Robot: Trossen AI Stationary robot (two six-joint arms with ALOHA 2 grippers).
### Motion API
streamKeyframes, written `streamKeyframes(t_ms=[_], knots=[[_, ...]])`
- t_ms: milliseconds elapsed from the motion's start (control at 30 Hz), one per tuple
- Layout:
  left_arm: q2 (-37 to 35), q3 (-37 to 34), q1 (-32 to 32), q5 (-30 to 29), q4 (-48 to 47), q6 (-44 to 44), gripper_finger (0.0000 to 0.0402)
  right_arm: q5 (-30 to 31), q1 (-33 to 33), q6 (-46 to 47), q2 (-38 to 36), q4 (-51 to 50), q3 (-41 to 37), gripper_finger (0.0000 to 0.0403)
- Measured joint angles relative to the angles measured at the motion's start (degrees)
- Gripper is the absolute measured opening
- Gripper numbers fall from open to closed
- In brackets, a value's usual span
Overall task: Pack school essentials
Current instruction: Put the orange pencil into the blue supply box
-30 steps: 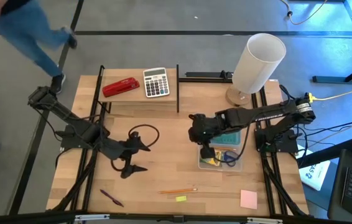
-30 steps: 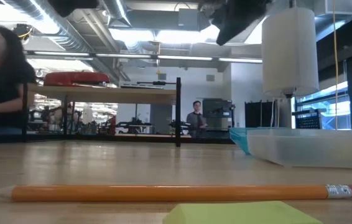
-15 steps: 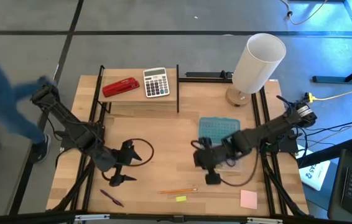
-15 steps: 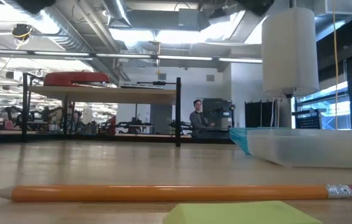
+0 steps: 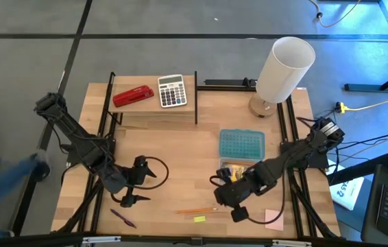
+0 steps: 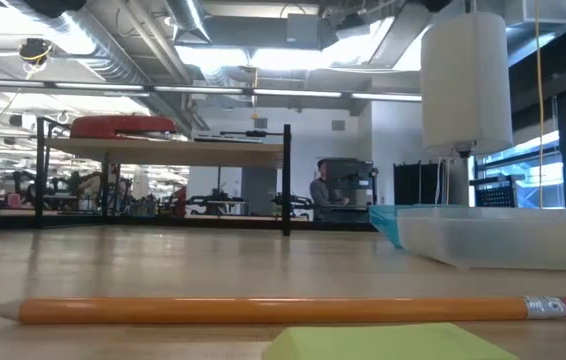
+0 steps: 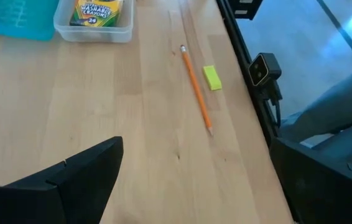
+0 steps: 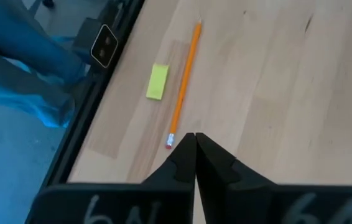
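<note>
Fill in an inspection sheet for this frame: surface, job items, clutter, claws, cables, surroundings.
Surface: wooden table, bare middle.
Job's things: orange pencil, yellow piece, purple pen, pink note pad near the front edge; crayon box in clear bin.
Clutter: red stapler, grey calculator on the rear shelf.
Claws: left claw open, above the pen; right claw shut, at the pencil's eraser end.
Cables: yellow cable at right.
Surroundings: white lamp; distant person.

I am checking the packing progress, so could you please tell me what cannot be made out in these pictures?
- Clear box, high view: the right arm hides most of its contents.
- Crayon box, left wrist view: cut off by the edge.
- Purple pen, high view: too small for detail.
- Left gripper fingers, left wrist view: only part of each shows.
</note>
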Motion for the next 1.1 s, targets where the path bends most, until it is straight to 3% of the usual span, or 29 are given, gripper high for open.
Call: streamKeyframes(t_ms=[633, 1100], knots=[[0.0, 0.0, 0.0, 0.1, 0.0, 2.6, 0.0399, 0.0, 0.2, 0.2, 5.6, 3.6, 0.0, 0.0171], [0.0, 0.0, 0.0, 0.1, -0.1, 4.7, 0.0399, 0.0, 0.8, 1.6, 16.6, 10.2, 0.0, 0.0167]])
